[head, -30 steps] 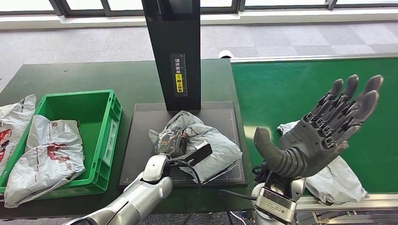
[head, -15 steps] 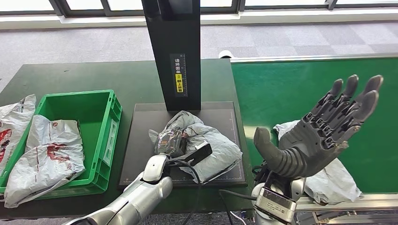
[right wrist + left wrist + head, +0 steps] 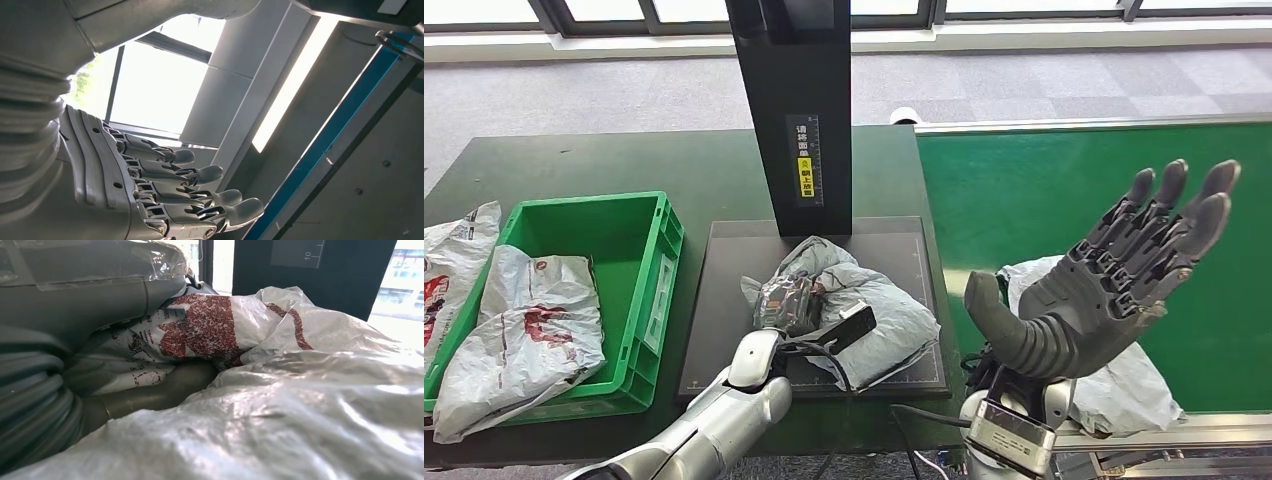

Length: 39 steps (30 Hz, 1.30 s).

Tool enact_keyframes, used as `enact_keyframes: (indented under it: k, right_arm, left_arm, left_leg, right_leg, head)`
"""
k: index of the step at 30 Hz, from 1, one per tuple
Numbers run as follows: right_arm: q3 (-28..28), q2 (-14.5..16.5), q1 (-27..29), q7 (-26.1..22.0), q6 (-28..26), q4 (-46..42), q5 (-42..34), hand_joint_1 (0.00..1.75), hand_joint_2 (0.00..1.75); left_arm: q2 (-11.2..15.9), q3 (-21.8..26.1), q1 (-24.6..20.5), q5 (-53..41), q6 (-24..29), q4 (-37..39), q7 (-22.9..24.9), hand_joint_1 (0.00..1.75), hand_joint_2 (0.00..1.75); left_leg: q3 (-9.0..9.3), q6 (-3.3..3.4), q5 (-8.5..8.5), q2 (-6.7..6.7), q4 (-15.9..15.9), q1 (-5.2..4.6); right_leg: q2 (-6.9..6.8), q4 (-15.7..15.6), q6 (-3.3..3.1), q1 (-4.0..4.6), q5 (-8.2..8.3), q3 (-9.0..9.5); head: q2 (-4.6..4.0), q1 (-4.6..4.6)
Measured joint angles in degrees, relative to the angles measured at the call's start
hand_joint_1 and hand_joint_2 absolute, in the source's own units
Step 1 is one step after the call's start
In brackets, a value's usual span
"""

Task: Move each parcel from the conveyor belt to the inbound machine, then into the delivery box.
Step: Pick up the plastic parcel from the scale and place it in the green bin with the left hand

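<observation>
The left hand (image 3: 786, 305) is on the grey parcel (image 3: 864, 300) that lies on the black plate of the inbound machine (image 3: 724, 300). In the left wrist view its thumb and fingers are tucked into the crinkly bag, so it looks like it has hold of it. The parcel is spread wide across the plate, from the hand out toward the conveyor belt (image 3: 1044, 190). The green delivery box (image 3: 664, 240) sits just beside the plate on the robot's left, with one parcel inside it already. So the box is on the same side as the left arm, and the left hand is the nearer one for the next move, which is likely a lift and a swing over to the left.

The right hand (image 3: 1104, 280) is held up high over the belt, wide open, with nothing in it. Another parcel (image 3: 1124, 385) lies on the belt right under it, waiting for its turn.
</observation>
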Motion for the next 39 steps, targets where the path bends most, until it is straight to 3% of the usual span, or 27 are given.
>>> enact_keyframes:
  k: [3, 6, 9, 12, 17, 24, 39]
  right_arm:
    - [-1.45, -0.01, 0.42, 0.01, -0.03, -0.07, -0.49, 0.00, 1.75]
    - [-3.73, -0.01, 1.00, 0.04, -0.07, -0.15, -0.90, 0.00, 1.75]
    - [-4.58, -0.01, 1.32, 0.00, -0.07, -0.18, -0.95, 0.00, 1.75]
    - [-5.24, -0.01, 1.51, 0.00, -0.07, -0.25, -0.98, 0.00, 1.75]
    - [-5.54, -0.01, 1.56, 0.00, -0.07, -0.26, -0.97, 0.00, 1.75]
    - [-5.63, -0.01, 1.56, 0.00, -0.07, -0.26, -0.97, 0.00, 1.75]
    - [-5.98, -0.01, 1.69, 0.00, -0.07, -0.31, -1.05, 0.00, 1.75]
  left_arm:
    - [0.08, 3.44, 6.03, -8.12, 3.02, -9.36, -9.15, 1.75, 1.75]
    - [0.13, 13.53, 13.00, -13.04, 4.58, -25.44, -18.20, 1.75, 1.75]
    - [-0.15, 22.15, 15.02, -12.63, 4.98, -34.30, -19.10, 1.75, 1.75]
    - [-0.14, 26.93, 16.37, -12.38, 5.09, -39.52, -19.10, 1.75, 1.75]
    - [-0.25, 30.19, 18.01, -11.35, 5.07, -43.24, -19.75, 1.75, 1.75]
    - [-0.38, 31.13, 18.01, -5.56, 5.07, -42.55, -22.72, 1.75, 1.75]
    - [-0.49, 34.65, 18.14, -9.42, 5.07, -44.77, -23.36, 1.75, 1.75]
  left_leg:
    - [0.24, 0.00, 0.06, 0.10, 0.02, -0.07]
    - [-0.18, -0.02, 0.20, 0.23, 0.05, -0.05]
    - [-0.32, -0.06, 0.01, 0.68, 0.03, -0.04]
    - [-0.29, -0.06, 0.14, 0.42, 0.03, -0.03]
    - [-0.43, -0.12, 0.23, 0.17, 0.03, 0.02]
    - [-0.49, -0.11, 0.23, 0.13, 0.03, 0.02]
    - [-0.53, -0.12, 0.23, 0.14, 0.03, 0.02]
  right_leg:
    - [0.12, 0.01, 0.01, -0.03, 0.05, -0.18]
    - [0.27, 0.04, 0.00, -0.01, 0.21, -0.70]
    - [0.68, 0.04, -0.05, -0.03, 0.26, -0.83]
    - [0.43, 0.04, -0.07, 0.08, 0.24, -0.90]
    - [0.19, 0.04, -0.08, 0.09, 0.25, -0.94]
    - [0.17, 0.04, -0.07, 0.04, 0.25, -0.98]
    - [0.18, 0.04, -0.08, 0.08, 0.26, -1.03]
  head:
    - [0.00, -0.02]
    - [0.00, 0.02]
    - [0.00, -0.04]
    - [0.00, -0.02]
    - [0.00, -0.01]
    - [0.00, -0.01]
    - [0.00, -0.02]
